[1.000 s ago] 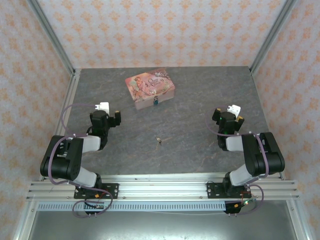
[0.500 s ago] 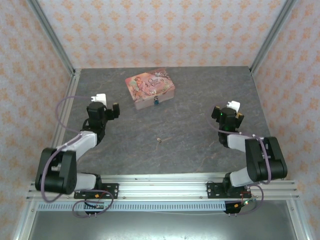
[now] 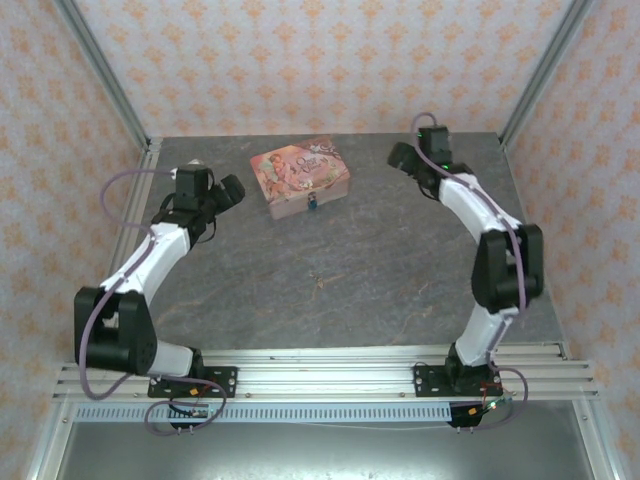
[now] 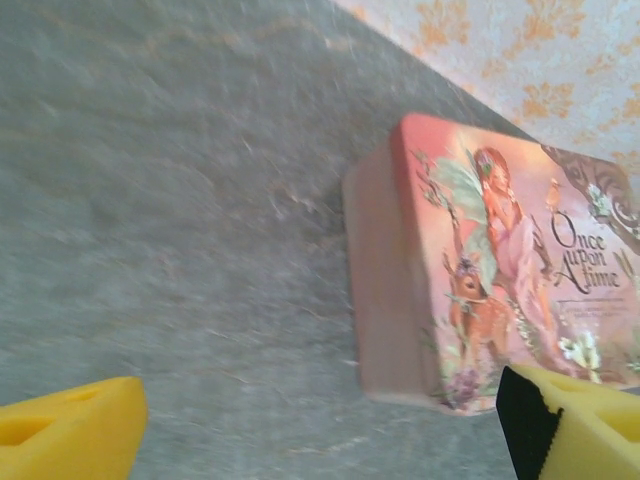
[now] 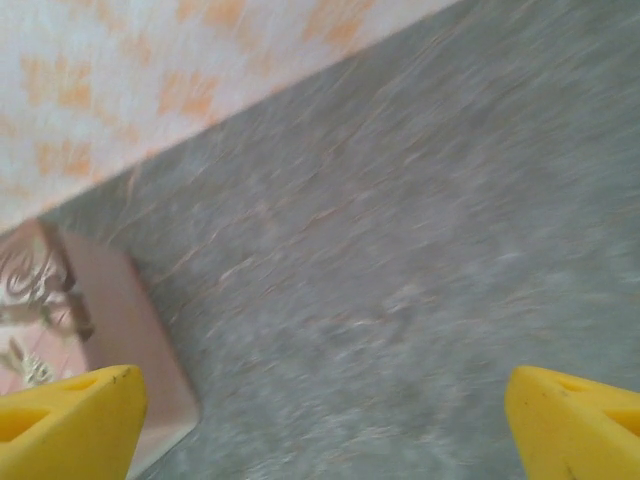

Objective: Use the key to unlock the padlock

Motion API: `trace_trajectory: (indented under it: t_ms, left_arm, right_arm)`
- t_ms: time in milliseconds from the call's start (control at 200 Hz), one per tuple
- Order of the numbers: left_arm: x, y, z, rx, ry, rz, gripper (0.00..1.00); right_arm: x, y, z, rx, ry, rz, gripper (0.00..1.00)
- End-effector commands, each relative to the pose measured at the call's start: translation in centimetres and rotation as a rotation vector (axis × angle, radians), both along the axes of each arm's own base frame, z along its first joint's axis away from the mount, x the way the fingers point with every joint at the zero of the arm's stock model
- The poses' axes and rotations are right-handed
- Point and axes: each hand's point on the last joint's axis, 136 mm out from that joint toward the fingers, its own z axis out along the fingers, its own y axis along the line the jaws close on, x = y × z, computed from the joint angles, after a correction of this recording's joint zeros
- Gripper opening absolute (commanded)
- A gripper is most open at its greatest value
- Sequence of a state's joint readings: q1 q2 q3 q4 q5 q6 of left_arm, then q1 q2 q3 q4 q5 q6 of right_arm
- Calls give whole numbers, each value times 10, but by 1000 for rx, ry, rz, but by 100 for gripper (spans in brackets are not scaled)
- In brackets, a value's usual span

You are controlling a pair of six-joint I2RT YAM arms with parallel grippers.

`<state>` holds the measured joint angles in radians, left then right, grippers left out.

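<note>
Mottled grey surface [image 3: 350,260], veined in paler streaks like slate. Cream walls [image 3: 300,60] patterned with repeating orange floral motifs. Pink tin [image 3: 298,172], lid illustrated with a red-haired fairy in pink and green, a brown fawn, small flowers and dark script reading "Once upon A time". Blue-teal padlock [image 3: 313,203] against the tin's pale pink front. White-and-black left arm [image 3: 150,255] and right arm [image 3: 478,208], trailed by mauve cables [image 3: 108,197]. Bright yellow fingers [image 4: 70,435] on the left gripper [image 4: 320,425], one edged in black; same yellow on the right gripper [image 5: 325,400]. Silver rails [image 3: 320,375] along the near edge.
</note>
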<state>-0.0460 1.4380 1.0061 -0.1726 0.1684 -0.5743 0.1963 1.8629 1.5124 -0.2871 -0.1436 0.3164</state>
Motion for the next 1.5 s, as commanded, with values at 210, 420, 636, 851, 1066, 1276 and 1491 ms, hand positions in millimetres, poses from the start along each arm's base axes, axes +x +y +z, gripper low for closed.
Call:
trace_trajectory:
  t_ms: [210, 420, 636, 851, 1066, 1276, 1491]
  left_arm:
    - [57, -57, -35, -205, 157, -108, 82]
    - [84, -75, -71, -244, 217, -164, 72]
    - [93, -104, -94, -256, 279, -274, 59]
    - [76, -132, -102, -215, 321, -364, 53]
    - [34, -161, -95, -188, 314, -433, 52]
    - [8, -154, -94, -133, 308, -393, 57]
    - [-1, -132, -81, -33, 307, -334, 68]
  right_arm:
    - [39, 105, -45, 135, 192, 168, 91]
    - [56, 149, -67, 174, 224, 266, 87]
    - [45, 175, -78, 212, 250, 396, 72]
    - [-5, 175, -79, 163, 263, 465, 60]
    - [-63, 142, -68, 165, 232, 386, 63]
    - [-94, 107, -61, 34, 295, 317, 78]
    - [-99, 86, -39, -56, 309, 264, 86]
